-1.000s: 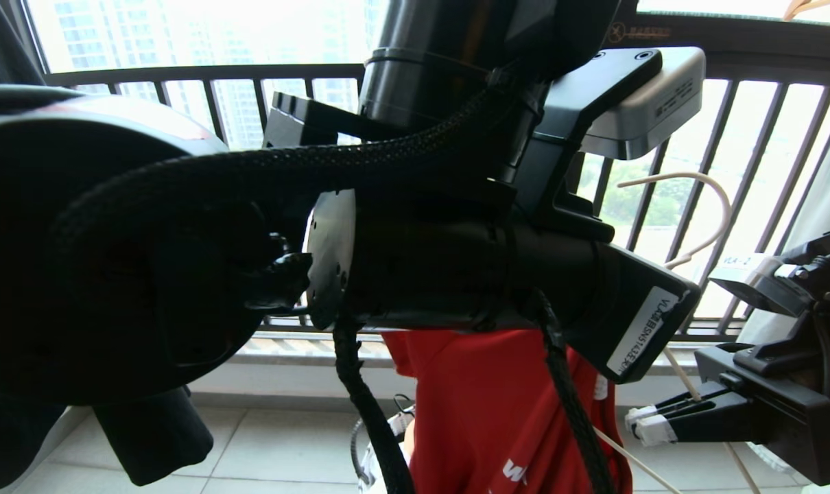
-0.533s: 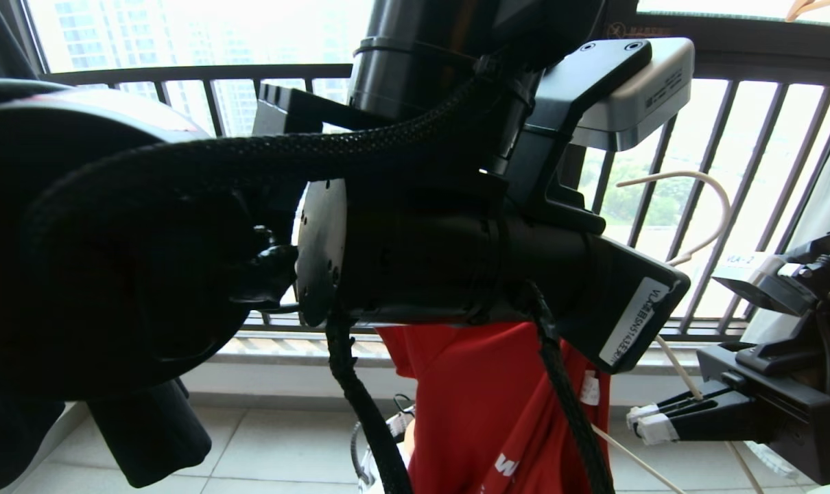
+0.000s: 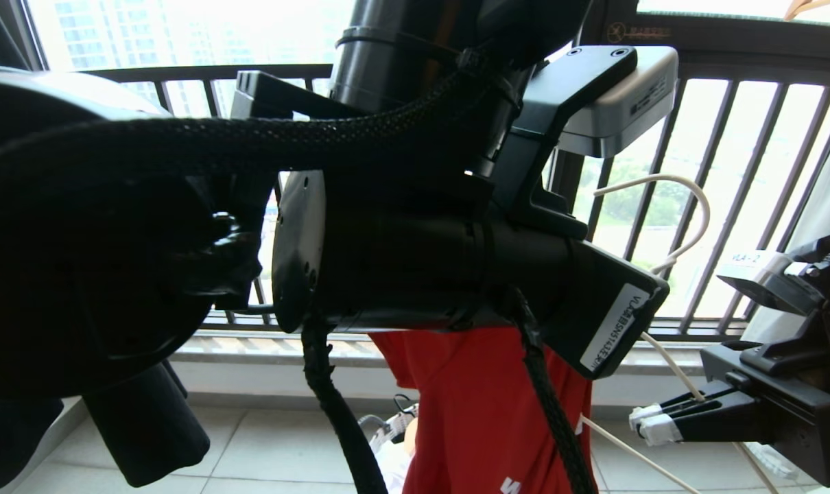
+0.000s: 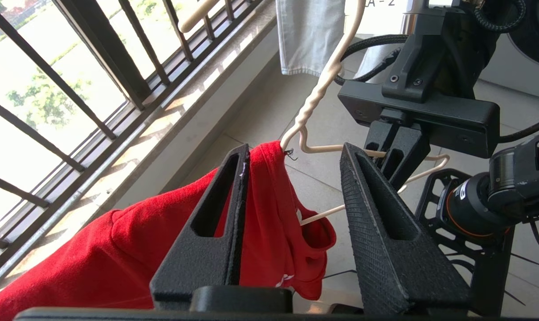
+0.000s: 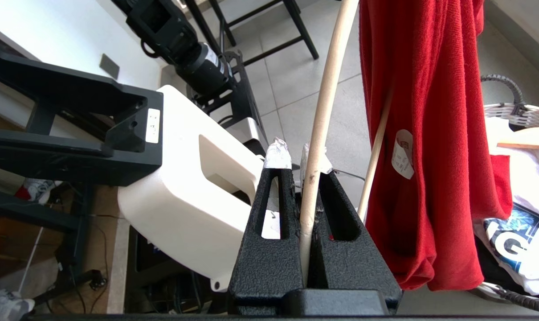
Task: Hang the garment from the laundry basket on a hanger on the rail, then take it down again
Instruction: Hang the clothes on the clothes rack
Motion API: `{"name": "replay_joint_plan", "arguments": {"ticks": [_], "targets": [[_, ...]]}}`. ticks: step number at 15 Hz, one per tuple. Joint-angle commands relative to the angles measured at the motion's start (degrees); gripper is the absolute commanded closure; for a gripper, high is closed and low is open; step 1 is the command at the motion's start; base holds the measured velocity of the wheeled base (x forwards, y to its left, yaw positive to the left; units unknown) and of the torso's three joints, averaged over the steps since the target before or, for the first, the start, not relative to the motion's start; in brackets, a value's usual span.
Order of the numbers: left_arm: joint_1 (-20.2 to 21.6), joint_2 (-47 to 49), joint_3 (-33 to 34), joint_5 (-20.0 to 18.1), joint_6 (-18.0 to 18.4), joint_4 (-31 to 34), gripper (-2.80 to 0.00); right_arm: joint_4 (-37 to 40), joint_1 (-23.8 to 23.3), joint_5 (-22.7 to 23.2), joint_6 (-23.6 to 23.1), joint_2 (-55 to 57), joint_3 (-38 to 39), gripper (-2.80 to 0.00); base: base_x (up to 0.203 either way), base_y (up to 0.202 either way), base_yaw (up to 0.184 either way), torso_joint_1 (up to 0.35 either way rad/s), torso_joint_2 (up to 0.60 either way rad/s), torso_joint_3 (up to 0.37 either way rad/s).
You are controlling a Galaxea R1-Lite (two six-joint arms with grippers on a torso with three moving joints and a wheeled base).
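The red garment [image 4: 260,223] hangs over one shoulder of the cream hanger [image 4: 316,96], bunched at the hanger's twisted neck. My left gripper [image 4: 295,149] is open around that bunched cloth; one finger [image 4: 216,214] touches the cloth, the other finger [image 4: 376,223] stands apart. My right gripper [image 5: 296,154] is shut on the hanger's thin bar [image 5: 323,89], just beside the garment [image 5: 430,133]. In the head view my left arm [image 3: 422,254] hides its own fingers, the garment [image 3: 483,412] hangs below it, and the right gripper [image 3: 651,422] holds the hanger [image 3: 693,206]. The laundry basket [image 5: 505,111] stands on the floor. The rail is out of view.
A dark railing of vertical bars [image 3: 730,206] runs close behind the hanger. A black garment [image 3: 147,425] hangs at the left. White printed cloth [image 5: 519,214] lies in the basket. A pale garment [image 4: 309,35] hangs further along. My white base [image 5: 185,214] sits below the right gripper.
In the head view my left arm has shifted left and the hanger's hook has swung left with it. The garment's white label now barely shows in that view. The right gripper has stayed in place.
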Motion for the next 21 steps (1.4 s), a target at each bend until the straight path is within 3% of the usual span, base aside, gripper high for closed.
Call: {"name": "replay_joint_plan", "arguments": {"ticks": [1, 6, 9, 10, 15, 17, 19, 21], "targets": [[0.00, -0.28, -0.38, 0.05, 0.02, 0.29, -2.80, 0.12, -0.01, 0.43, -0.14, -0.15, -0.01, 0.00, 0.000, 0.000, 0.000, 0.000, 0.00, 0.000], [0.20, -6.82, 0.78, 1.50, 0.04, 7.21, -2.80, 0.12, -0.01, 0.71, -0.12, -0.86, 0.05, 0.00, 0.000, 0.000, 0.000, 0.000, 0.00, 0.000], [3.74, -10.87, 5.29, 1.65, 0.06, 8.57, -2.80, 0.20, -0.01, 0.87, -0.12, -1.29, 0.08, 0.00, 0.000, 0.000, 0.000, 0.000, 0.00, 0.000], [5.23, -11.47, 6.14, 1.62, 0.09, 8.60, 0.00, 0.20, -0.01, 0.88, -0.12, -1.32, 0.08, 0.00, 0.000, 0.000, 0.000, 0.000, 0.00, 0.000], [16.06, -11.97, 6.04, -0.55, 1.91, 9.24, 0.00, 0.20, 0.08, 1.54, -0.12, -2.97, -0.51, 0.00, 0.000, 0.000, 0.000, 0.000, 0.00, 0.000], [21.48, -12.21, 4.36, -8.80, 5.31, 12.94, 0.00, 0.20, -0.01, 2.18, -0.14, -2.87, -1.31, 0.00, 0.000, 0.000, 0.000, 0.000, 0.00, 0.000], [26.53, -11.72, -2.13, -16.78, 9.94, 21.16, 0.00, 0.12, 0.08, 2.31, -0.35, -1.53, -1.79, 0.00, 0.000, 0.000, 0.000, 0.000, 0.00, 0.000], [29.54, -9.60, -9.10, -21.00, 14.04, 29.49, 0.00, 0.12, 0.08, 3.02, -0.43, 0.84, -3.45, 0.00, 0.000, 0.000, 0.000, 0.000, 0.00, 0.000]]}}
